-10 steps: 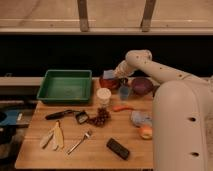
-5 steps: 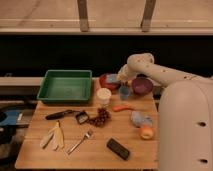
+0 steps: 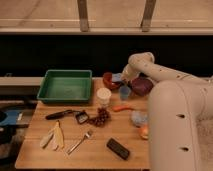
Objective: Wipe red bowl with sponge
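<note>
The red bowl [image 3: 108, 80] stands at the back of the wooden table, just right of the green tray. My gripper [image 3: 120, 77] reaches in from the right and sits at the bowl's right rim. It holds a small light-blue sponge [image 3: 117, 77] against the bowl's inner right side. The white arm [image 3: 150, 67] bends over the table's back right and hides part of the bowl's rim.
A green tray [image 3: 65, 86] is at the back left. A blue cup [image 3: 125, 92], white cup [image 3: 103, 95] and dark purple bowl [image 3: 142, 86] crowd the red bowl. Carrot [image 3: 122, 107], grapes [image 3: 100, 117], black utensil [image 3: 62, 114], banana peel [image 3: 54, 136], fork [image 3: 80, 142] and black block [image 3: 118, 148] lie in front.
The gripper has moved slightly down and right with the sponge, from above the red bowl to its right rim. The bowl has also shifted slightly right. Nothing else on the table has moved.
</note>
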You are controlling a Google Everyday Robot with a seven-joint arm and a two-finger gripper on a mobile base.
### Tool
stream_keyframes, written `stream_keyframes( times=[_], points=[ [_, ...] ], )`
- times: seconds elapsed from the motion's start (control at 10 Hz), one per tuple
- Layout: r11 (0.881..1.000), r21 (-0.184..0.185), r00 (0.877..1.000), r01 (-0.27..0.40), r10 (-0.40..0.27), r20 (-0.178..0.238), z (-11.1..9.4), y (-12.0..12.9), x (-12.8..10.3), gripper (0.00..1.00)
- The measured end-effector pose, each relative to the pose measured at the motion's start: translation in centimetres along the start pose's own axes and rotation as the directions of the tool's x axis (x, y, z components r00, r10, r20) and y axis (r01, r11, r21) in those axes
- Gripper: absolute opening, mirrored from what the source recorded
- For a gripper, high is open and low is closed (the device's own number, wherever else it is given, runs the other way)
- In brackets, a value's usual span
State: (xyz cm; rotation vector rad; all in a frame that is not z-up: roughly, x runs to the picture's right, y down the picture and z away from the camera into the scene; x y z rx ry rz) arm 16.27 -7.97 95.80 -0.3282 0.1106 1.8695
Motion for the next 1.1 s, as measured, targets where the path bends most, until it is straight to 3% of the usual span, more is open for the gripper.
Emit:
stream_keyframes(
  times=[0.3,0.7,1.1],
  points=[
    [1.0,-0.025,1.0,0.016,-0.015,0.024,0.0,3.0,-1.6,0.0],
    [0.996,-0.075,0.999,0.053,-0.053,0.006,-0.3,5.0,0.1,0.0],
    [0.994,-0.095,0.998,0.061,-0.061,0.004,-2.0,3.8,2.2,0.0]
  ],
)
